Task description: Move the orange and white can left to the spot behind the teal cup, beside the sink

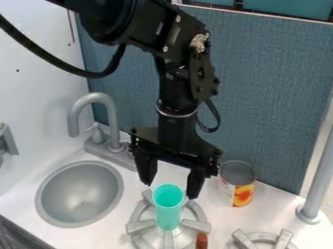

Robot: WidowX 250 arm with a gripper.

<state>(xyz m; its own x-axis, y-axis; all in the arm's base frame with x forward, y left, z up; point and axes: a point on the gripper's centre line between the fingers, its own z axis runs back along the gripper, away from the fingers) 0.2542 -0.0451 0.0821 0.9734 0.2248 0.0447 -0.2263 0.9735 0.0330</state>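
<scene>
Two dark fingers [147, 172] of the gripper [170, 190] hang apart, pointing down, with nothing clamped between them. In the camera view their tips flank the rim of a turquoise cup [168, 211]; whether either one touches it, I cannot tell.

As for progress, I judge that the gripper is at the cup and roughly in line with it, while the cup is neither gripped nor lifted. Whether a grip is still to be made or has already been let go, this one moment does not settle.

The cup stands upright on the middle of a grey stove burner [139, 226]. It is tall, slim and slightly wider at the mouth, with a plain wall, and its open top shows a brighter green-blue inside.

Farther out, a can [236, 192] with a white and orange-yellow label stands on the white worktop [221, 219] behind and to one side of the burner. A reddish-brown piece [201, 241] shows at the near edge, with a second burner [284, 239] to the right of it. Across from these are the round grey sink [79, 197] and its curved faucet [112, 119].
</scene>
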